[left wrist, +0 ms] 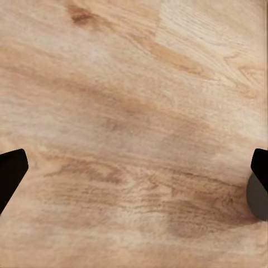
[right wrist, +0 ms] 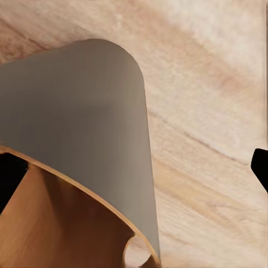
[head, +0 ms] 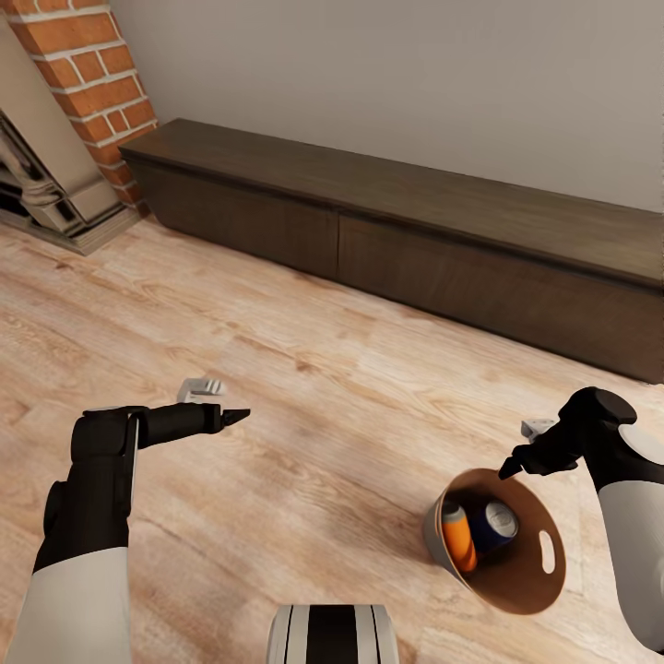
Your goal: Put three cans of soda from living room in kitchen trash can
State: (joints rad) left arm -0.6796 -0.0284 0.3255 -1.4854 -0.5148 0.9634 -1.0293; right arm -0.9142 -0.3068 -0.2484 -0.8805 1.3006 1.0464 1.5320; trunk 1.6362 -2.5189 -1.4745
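Light wood floor [head: 304, 369] across most of the head view, living-room side. Far across it, a long dark cabinet [head: 406, 231] against the grey wall; brick fireplace [head: 83, 101] at far left. No kitchen in sight, so probably the haul to the kitchen not yet finished.

Near right, the bin [head: 516, 544] — upright on the floor, seen from above, grey outside, copper-brown inside, with a slot handle in the wall. In the right wrist view, bin [right wrist: 84, 123] wall and rim close up against the camera, one dark fingertip at each side edge of the picture. Right gripper [head: 516, 461] at the bin's far rim, open wide, not gripping it.

Inside the bin, an orange can [head: 456, 539] lying against the left wall and a blue can [head: 498, 521] beside it, touching or nearly so. Third can hidden or absent — cannot tell. Cans seemingly loaded into the bin so that one trip moves everything.

Near left, left gripper [head: 231, 417] held out level over bare floor [left wrist: 134, 134], empty; fingertips at the far edges of the left wrist view, so spread wide.
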